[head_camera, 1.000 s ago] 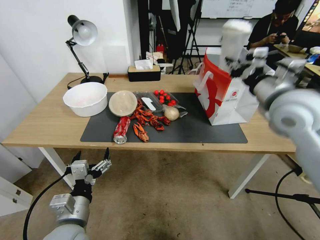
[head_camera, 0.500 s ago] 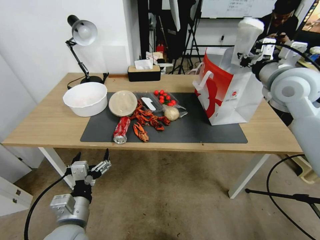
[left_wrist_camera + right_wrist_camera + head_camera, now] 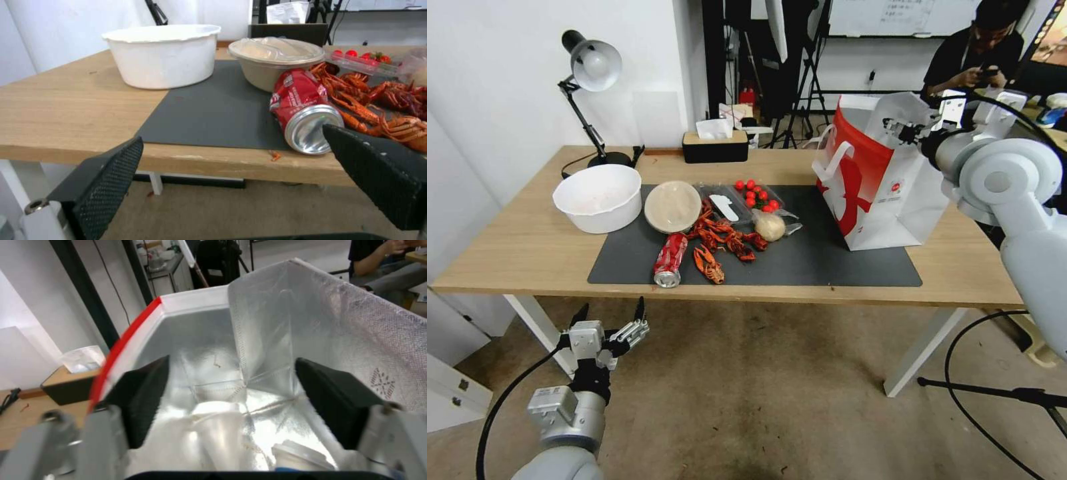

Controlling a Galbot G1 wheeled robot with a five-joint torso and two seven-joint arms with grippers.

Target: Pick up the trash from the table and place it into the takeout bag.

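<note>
On the dark mat of the table lie a red soda can on its side, a lidded round beige bowl and a wrapped beige ball. The takeout bag stands at the mat's right end. My right gripper hangs open at the bag's mouth. Inside, on the silver lining, lie a clear plastic cup and a white-lidded cup. My left gripper waits open below the table's front edge, facing the can.
A big white bowl stands left of the mat. Red crayfish and a clear tray of cherry tomatoes lie between the bowl and the ball. A desk lamp and a tissue box stand at the back edge.
My right gripper held the clear cup high over the bag, came down to the bag's mouth and let it go. The left arm has not moved.
</note>
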